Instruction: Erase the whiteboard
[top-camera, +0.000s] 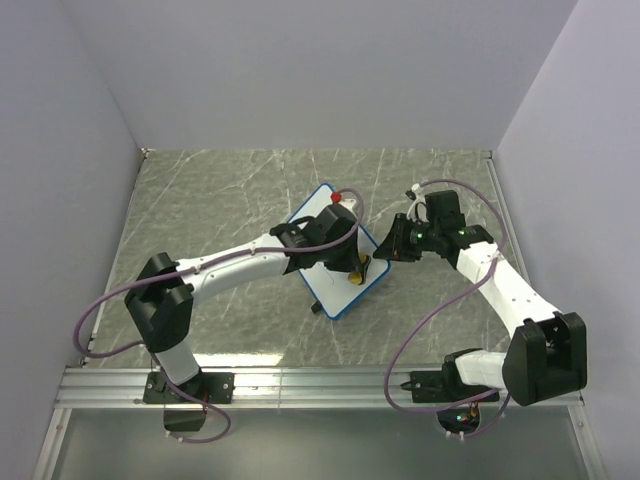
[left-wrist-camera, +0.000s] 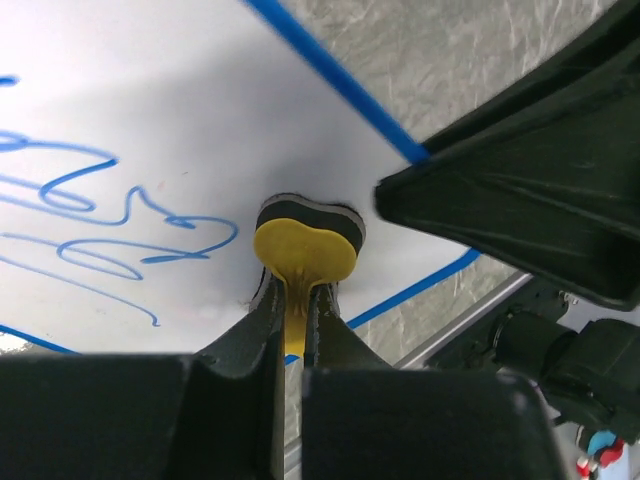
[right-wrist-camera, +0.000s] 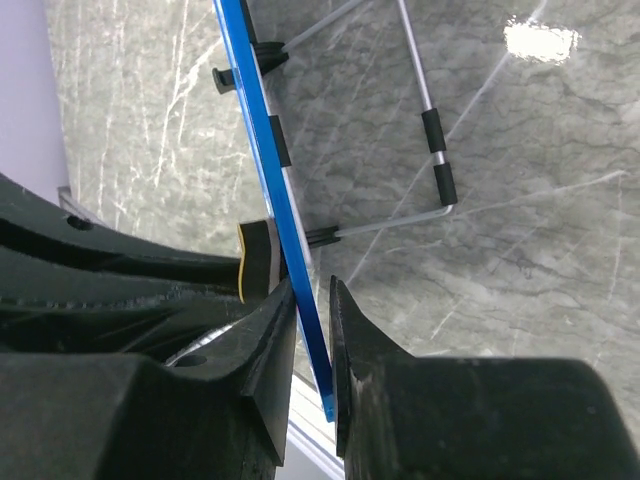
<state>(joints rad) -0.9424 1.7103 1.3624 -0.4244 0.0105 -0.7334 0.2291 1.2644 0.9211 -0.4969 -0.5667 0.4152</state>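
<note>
Yellow eraser (left-wrist-camera: 303, 248) pinched in left gripper (left-wrist-camera: 295, 310), pad on whiteboard (left-wrist-camera: 150, 100), propped mid-table (top-camera: 220, 200). Right gripper (right-wrist-camera: 312, 300) clamps rim (right-wrist-camera: 278, 190). Writing (left-wrist-camera: 110, 215) unerased: use firm, flat strokes and brace board.

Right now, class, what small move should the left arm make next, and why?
Probably slide the eraser across the board into the blue writing. The left gripper is shut on the eraser, its pad sits on the board beside the unwiped writing, and the right gripper pinches the board's rim, steadying it.
</note>
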